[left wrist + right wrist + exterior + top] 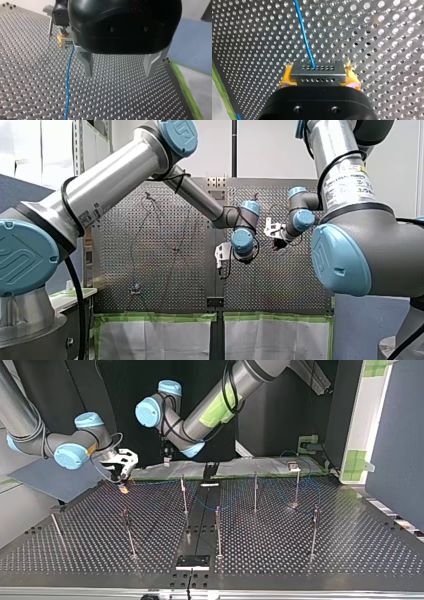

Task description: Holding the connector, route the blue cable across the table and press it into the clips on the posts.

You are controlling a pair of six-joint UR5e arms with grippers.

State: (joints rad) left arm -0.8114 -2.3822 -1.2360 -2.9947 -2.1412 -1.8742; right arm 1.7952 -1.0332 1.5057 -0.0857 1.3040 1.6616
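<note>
Near the far edge of the perforated metal table (pixel 300 530) at the top view's left, my right gripper (pixel 319 79), yellow-padded fingers (pixel 286 79) clamped on a grey boxy connector (pixel 317 71) with two rows of tiny holes, thin blue cable (pixel 304 35) ran out of it, my left gripper (pixel 118 72) close by, tapered metal fingers (pixel 88 65) stood apart.

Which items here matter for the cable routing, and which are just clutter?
Job: thin blue cable; grey multi-hole connector in my right pincer with yellow pads; slim metal posts; my open left pincer.
Bystanders: green tape edging; grey flat sheet; small black plate.
</note>
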